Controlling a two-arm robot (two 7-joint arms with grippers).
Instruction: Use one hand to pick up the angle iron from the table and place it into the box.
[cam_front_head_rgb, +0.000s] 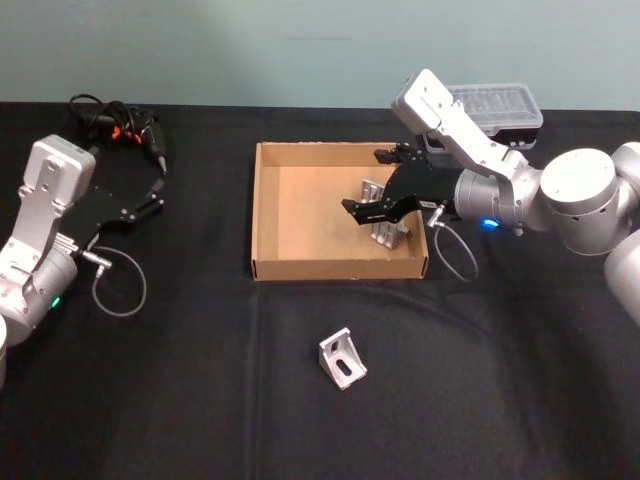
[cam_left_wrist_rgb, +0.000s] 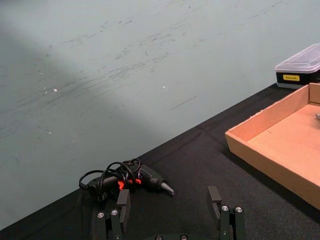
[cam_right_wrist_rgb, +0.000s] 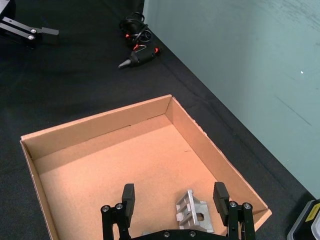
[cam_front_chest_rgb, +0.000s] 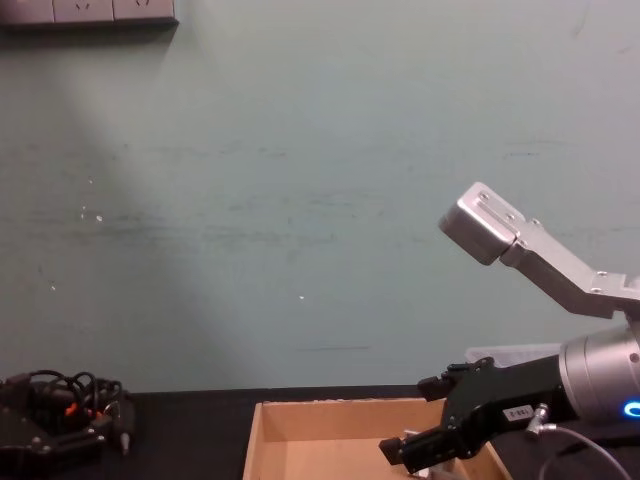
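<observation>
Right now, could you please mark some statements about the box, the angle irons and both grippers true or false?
1. A silver metal angle iron lies on the matte black table, outside the shallow tan cardboard box. True.
2. The box is empty. False: another angle iron lies inside it.
3. The right gripper is shut on an angle iron. False: it is open above the box.
4. The left gripper is open. True.

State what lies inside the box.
The box holds angle iron by its right wall, under the open right gripper, which covers part of it; how many pieces cannot be told.
</observation>
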